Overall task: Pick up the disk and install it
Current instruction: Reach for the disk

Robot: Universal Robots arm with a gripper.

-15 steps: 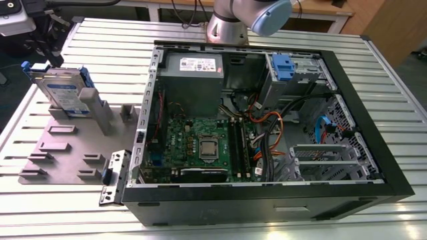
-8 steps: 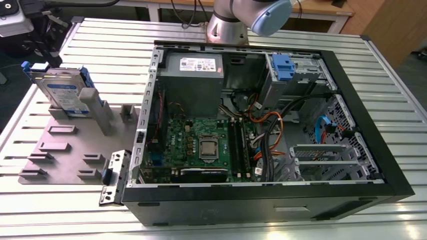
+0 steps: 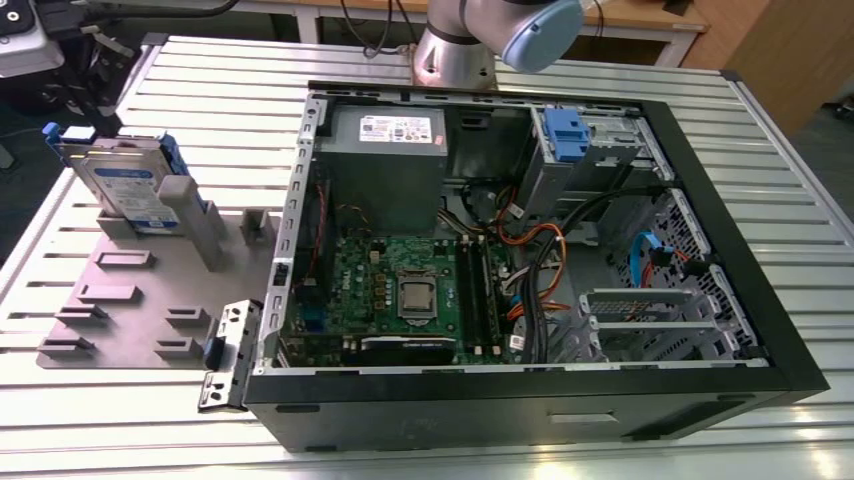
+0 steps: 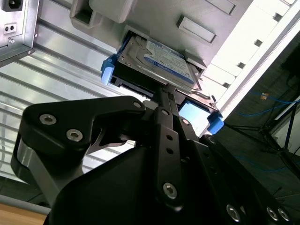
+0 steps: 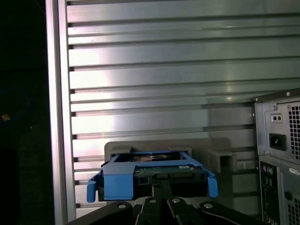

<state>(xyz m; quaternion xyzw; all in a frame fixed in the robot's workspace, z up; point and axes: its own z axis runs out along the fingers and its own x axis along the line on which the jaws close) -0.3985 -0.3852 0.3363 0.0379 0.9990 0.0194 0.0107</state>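
Note:
The disk (image 3: 127, 185), silver with a white-and-blue label and a blue bracket, stands on edge in a slot at the far end of a grey holder plate (image 3: 134, 310), on the exterior view's left. Both wrist views show the disk (image 4: 159, 58) (image 5: 159, 171) just beyond my gripper (image 4: 159, 91) (image 5: 159, 187). The black fingers (image 4: 164, 117) run together into one narrow bar pointing at the disk's edge, shut with nothing between them. Contact with the disk cannot be made out. The arm's base (image 3: 454, 50) stands behind the computer.
An open black computer case (image 3: 747, 300) lies on the slatted metal table (image 3: 200, 80), with motherboard, cables and a grey power supply (image 3: 387, 140) inside. A blue latch (image 3: 567, 135) marks the drive bay at the far right corner. The holder plate has several small raised blocks.

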